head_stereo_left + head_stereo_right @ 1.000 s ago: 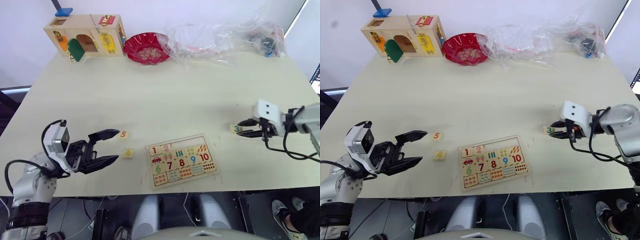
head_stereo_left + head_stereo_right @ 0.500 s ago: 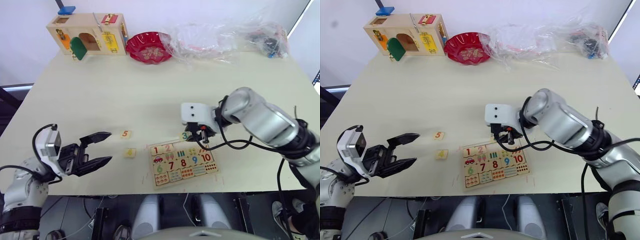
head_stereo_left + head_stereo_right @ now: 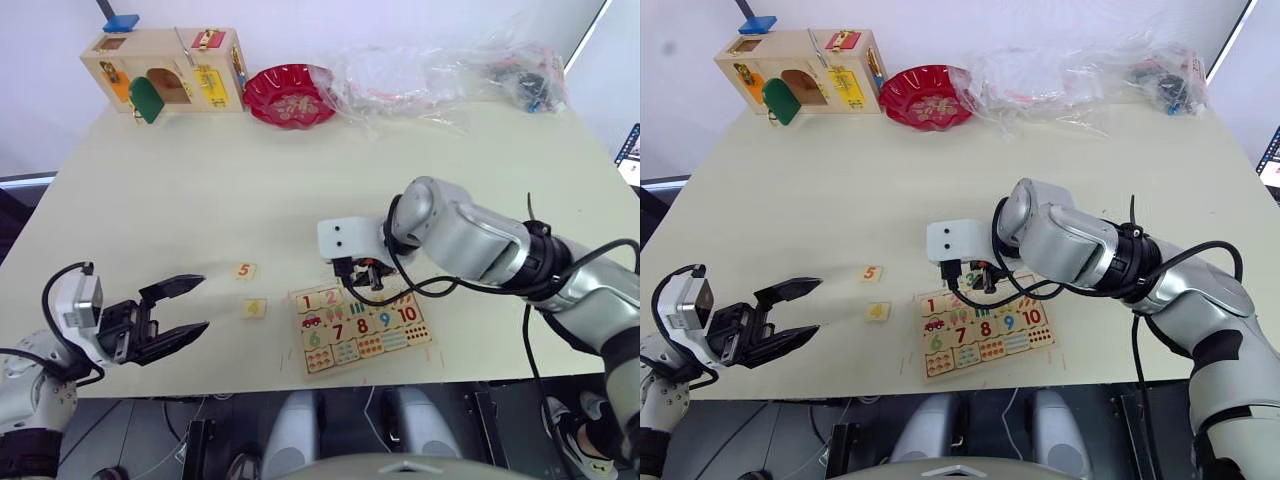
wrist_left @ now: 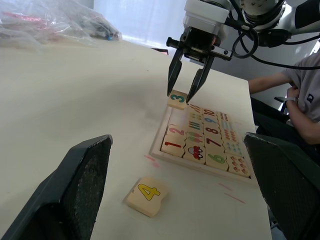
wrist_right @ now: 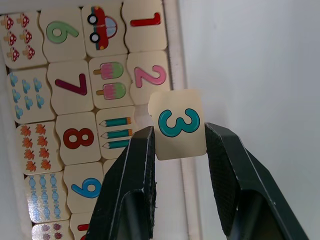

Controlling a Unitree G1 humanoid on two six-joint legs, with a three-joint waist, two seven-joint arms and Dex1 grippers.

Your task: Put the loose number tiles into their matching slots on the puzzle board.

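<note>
The left tool [image 3: 175, 312] hangs over the near tabletop [image 3: 300, 180] edge, jaws spread and empty. Just beyond it lie tile 4 [image 3: 255, 308] and, a little farther, tile 5 [image 3: 244, 271], both loose beside the board [image 3: 362, 320]. The right tool [image 4: 186, 95] grips tile 3 [image 5: 179, 123] between its fingers, above the board's far rim by the row's empty slots, next to 1 and 2.

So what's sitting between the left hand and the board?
The 4 tile lies on the table between the left hand and the board, seen in the left eye view. The 5 tile lies just beyond it.
</note>
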